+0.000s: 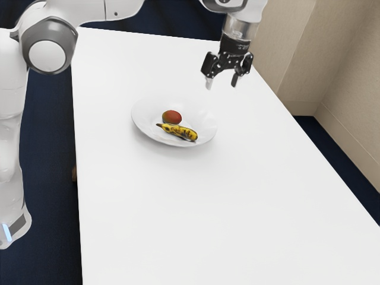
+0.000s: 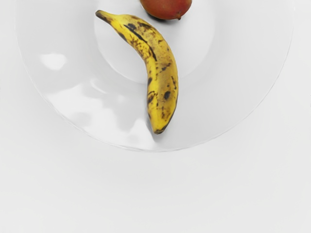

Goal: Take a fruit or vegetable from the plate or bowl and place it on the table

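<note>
Pincer: the pincer is open, its two fingers spread well apart and empty, raised above the bench.
Banana: the banana lies in the plate, just beside the red fruit, perhaps a mango.
Wrist view: brings out the banana's dark streaks and blotches, and its end on the plate's sloping side.
Exterior view: takes in the red fruit whole and the plate's full rim.
</note>
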